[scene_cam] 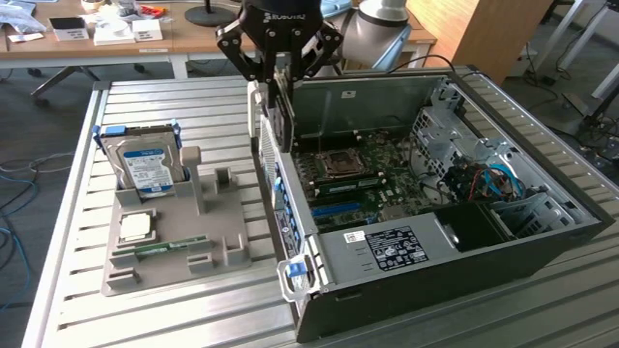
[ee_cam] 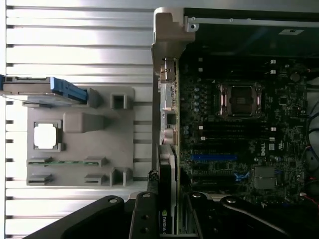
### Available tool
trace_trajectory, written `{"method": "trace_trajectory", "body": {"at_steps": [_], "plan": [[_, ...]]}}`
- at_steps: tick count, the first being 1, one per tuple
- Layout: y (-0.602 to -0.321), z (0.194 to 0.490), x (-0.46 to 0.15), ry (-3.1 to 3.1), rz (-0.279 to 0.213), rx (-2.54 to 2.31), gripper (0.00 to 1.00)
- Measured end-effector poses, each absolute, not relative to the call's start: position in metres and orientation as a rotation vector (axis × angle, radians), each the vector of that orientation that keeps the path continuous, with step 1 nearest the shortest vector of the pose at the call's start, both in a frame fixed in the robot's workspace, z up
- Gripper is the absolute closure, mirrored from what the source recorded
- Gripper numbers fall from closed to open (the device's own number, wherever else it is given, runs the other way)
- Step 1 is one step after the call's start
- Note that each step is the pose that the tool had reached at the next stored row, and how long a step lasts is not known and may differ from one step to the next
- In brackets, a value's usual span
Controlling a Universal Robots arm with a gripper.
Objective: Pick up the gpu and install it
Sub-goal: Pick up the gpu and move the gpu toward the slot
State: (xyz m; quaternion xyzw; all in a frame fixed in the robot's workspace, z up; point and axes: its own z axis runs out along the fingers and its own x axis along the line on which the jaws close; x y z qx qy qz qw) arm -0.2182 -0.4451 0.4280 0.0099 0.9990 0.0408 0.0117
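Observation:
My gripper (scene_cam: 280,72) is shut on the gpu (scene_cam: 281,119), which hangs edge-on and upright, its black cooler facing the exterior view's left. The card sits above the rear wall of the open computer case (scene_cam: 464,290), over the edge of the motherboard (scene_cam: 358,181). In the wrist view the gpu (ee_cam: 167,169) runs out from between my gripper (ee_cam: 168,201) fingers, its black cooler and a green logo showing. It lies along the case's rear edge, beside the motherboard (ee_cam: 234,134) and near the blue slot (ee_cam: 214,157).
A grey parts holder (scene_cam: 174,246) lies on the slatted metal table at the exterior view's left. It carries a silver hard drive (scene_cam: 145,163), a processor (scene_cam: 133,226) and a green memory stick (scene_cam: 169,248). Cables and drive cages fill the case's far end (scene_cam: 493,181).

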Motion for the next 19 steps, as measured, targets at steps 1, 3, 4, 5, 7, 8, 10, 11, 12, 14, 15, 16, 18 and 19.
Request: {"method": "trace_trajectory", "body": {"at_steps": [1,3,4,5,7,8,10,11,12,14,15,16,18,19], "plan": [[-0.445,0.428,-0.216,3.115,0.127,0.031,0.73],[-0.445,0.428,-0.21,3.116,0.127,0.031,0.73],[-0.445,0.428,-0.208,3.115,0.127,0.03,0.73],[-0.445,0.428,-0.205,3.116,0.127,0.031,0.73],[-0.445,0.428,-0.2,3.116,0.127,0.031,0.73],[-0.445,0.428,-0.197,3.116,0.127,0.031,0.73],[-0.445,0.428,-0.192,3.116,0.127,0.031,0.73],[-0.445,0.428,-0.188,3.116,0.128,0.03,0.73],[-0.445,0.428,-0.186,3.116,0.128,0.031,0.73],[-0.445,0.428,-0.181,3.115,0.128,0.031,0.73],[-0.445,0.428,-0.178,3.116,0.128,0.031,0.73],[-0.445,0.428,-0.176,3.115,0.128,0.031,0.73],[-0.445,0.428,-0.17,3.116,0.128,0.03,0.73],[-0.445,0.428,-0.167,3.115,0.128,0.031,0.73]]}}
